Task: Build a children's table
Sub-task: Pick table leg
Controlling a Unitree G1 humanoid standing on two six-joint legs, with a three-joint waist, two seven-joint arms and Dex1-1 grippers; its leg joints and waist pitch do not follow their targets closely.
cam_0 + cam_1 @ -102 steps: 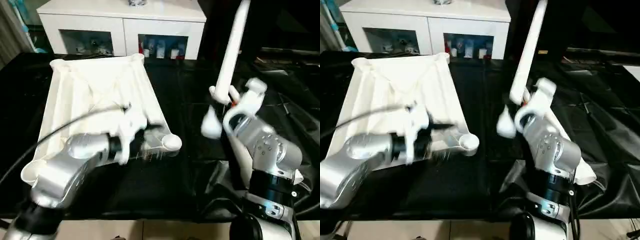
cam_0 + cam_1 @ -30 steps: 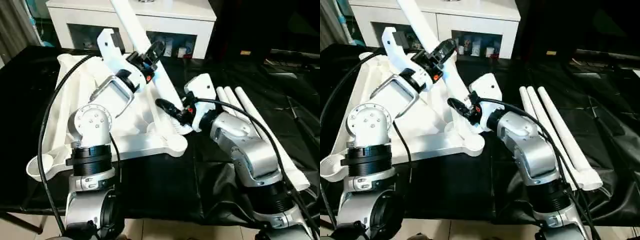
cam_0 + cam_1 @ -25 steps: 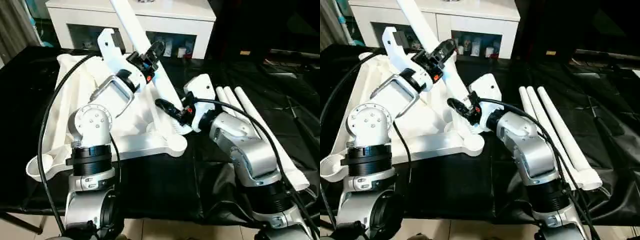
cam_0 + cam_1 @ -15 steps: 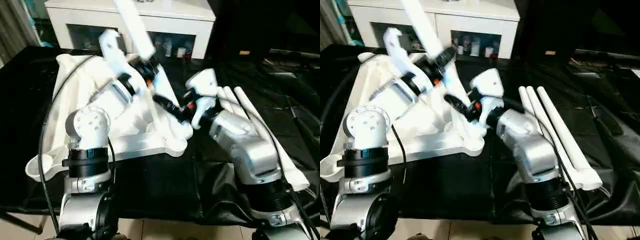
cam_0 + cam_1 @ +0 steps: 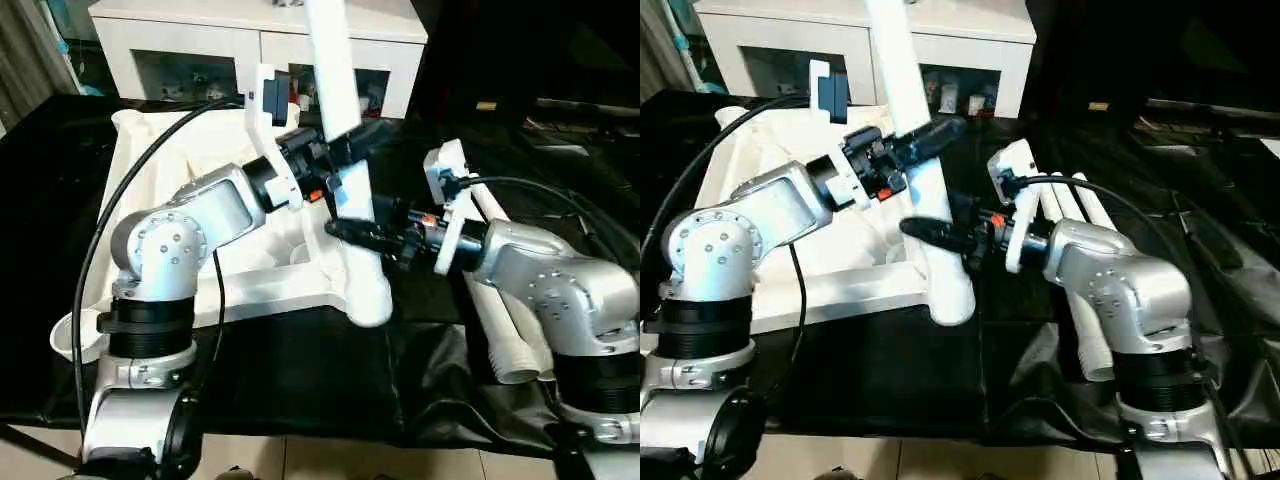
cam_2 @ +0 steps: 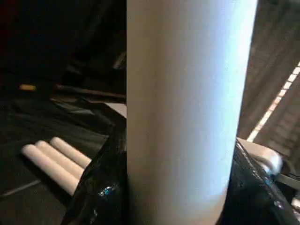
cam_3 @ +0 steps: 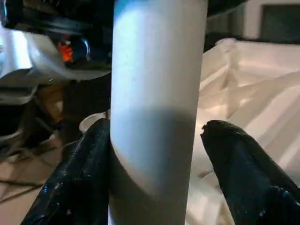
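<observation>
Left tool was clamped on the upright leg; right tool was open around the same leg lower down. Its wide end met the near right corner of the tabletop, on the black surface. Three spare legs lay beside.

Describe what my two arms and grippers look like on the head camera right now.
Both arms are silver metal with rounded joint housings and black ringed bands. Each wrist carries a white bracket plate. The left gripper and right gripper have black fingers with small red-orange marks at their base. Black cables loop along each arm.
</observation>
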